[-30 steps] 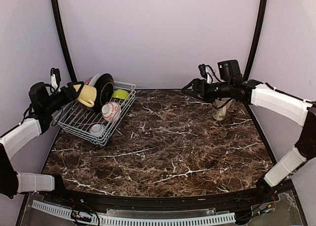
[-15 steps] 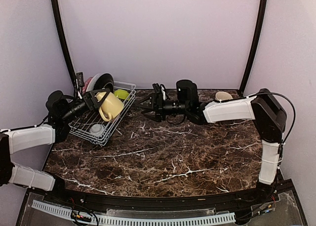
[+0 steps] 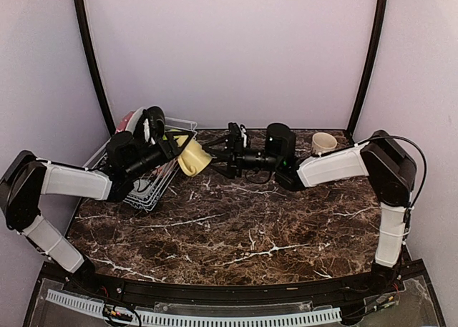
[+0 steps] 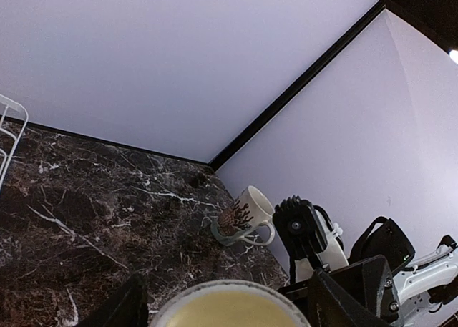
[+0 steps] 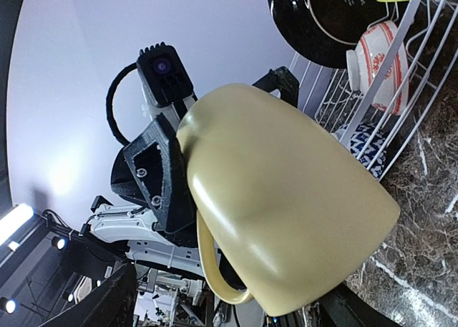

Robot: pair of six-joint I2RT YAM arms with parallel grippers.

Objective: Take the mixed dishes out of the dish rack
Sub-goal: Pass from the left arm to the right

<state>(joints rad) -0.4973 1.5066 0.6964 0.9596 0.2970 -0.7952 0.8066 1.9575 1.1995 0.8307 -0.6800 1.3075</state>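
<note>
Dish rack (image 3: 152, 199) has lost its yellow mug (image 3: 193, 157); a second ago it was over the wires, now it hangs past the rack's right edge above the marble table (image 3: 243, 227); right arm has swung in from the back right corner to meet it, looks like a handover; left arm stretched low across the rack, left gripper (image 3: 177, 150) clamped on the mug's base end; right gripper (image 3: 210, 153) level, fingers spread wide at the mug's mouth, not closed; black plate (image 3: 153, 118) and red-and-white bowl (image 5: 376, 59) still racked.
</note>
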